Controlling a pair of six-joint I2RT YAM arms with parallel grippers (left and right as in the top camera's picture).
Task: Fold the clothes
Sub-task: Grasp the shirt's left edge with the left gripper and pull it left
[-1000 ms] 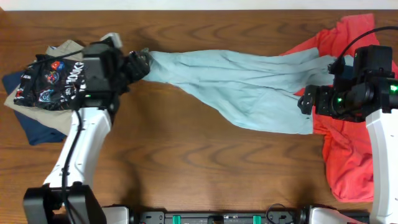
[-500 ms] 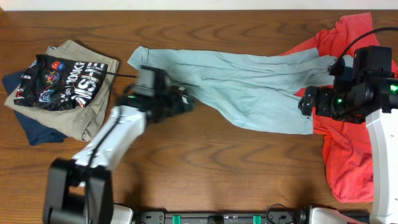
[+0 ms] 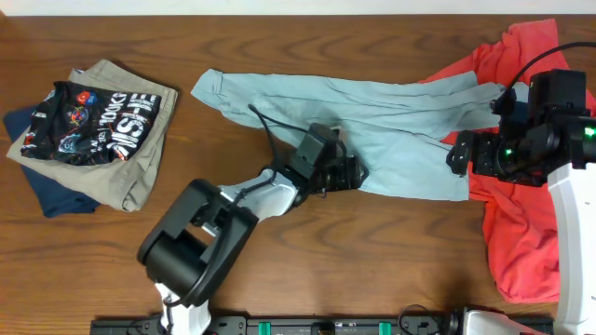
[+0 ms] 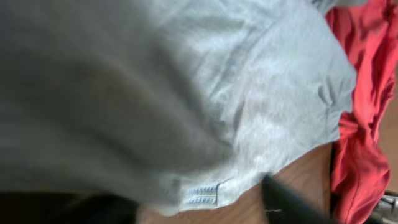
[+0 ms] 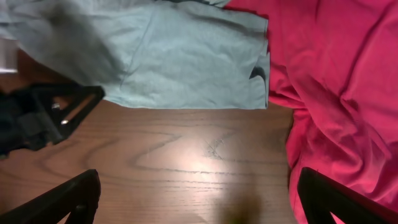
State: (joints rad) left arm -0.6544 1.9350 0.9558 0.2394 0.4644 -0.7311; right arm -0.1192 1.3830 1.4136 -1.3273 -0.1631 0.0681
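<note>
Limp pale-blue T-shirt [image 3: 391,116] lies stretched across the wooden surface [image 3: 279,261], right end touching a coral-red T-shirt [image 3: 521,242]. Left gripper [image 3: 352,173] sits at its lower hem, jaws' state unclear; right gripper [image 5: 199,177] gapes wide, empty. Light, floppy cloth, likely best pinched at corners.

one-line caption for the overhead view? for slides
Left tool at lower edge of the light-blue T-shirt; right tool open by the coral-red T-shirt; folded pile far left.

Left arm [image 3: 265,197] stretched rightward from its base, left gripper [image 3: 352,174] at its far end, jaw state indiscernible; right arm [image 3: 573,219] upright along the right edge, right gripper [image 3: 459,154] pointing inward, fingers [image 5: 71,199] spread wide, empty.
</note>
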